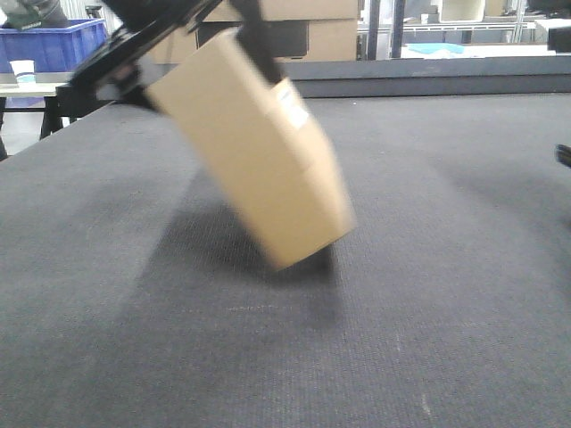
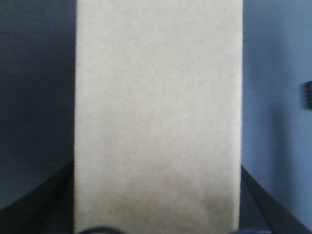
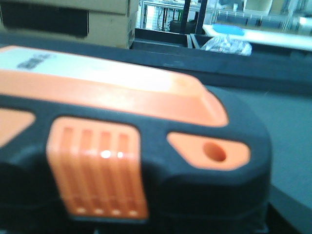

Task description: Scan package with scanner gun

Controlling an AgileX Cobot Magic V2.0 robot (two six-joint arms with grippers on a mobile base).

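The package (image 1: pixel 259 152) is a plain tan cardboard box hanging tilted above the dark mat, its lower corner close to the surface. A small white label (image 1: pixel 290 102) shows on its upper right side. My left gripper (image 1: pixel 147 85) is shut on its upper end. In the left wrist view the package (image 2: pixel 158 107) fills the middle, with dark fingers (image 2: pixel 51 207) pressed against both sides. The scanner gun (image 3: pixel 122 146), black with orange panels, fills the right wrist view, very close and blurred. The right fingers are hidden behind it. In the front view only a dark tip (image 1: pixel 564 156) shows at the right edge.
A dark mat (image 1: pixel 428 294) covers the table. Larger cartons with dark panels (image 1: pixel 308 36) stand behind its far edge. A blue crate (image 1: pixel 53 45) and a white cup (image 1: pixel 24 71) sit on a side table at the back left. Shelving lies at the back right.
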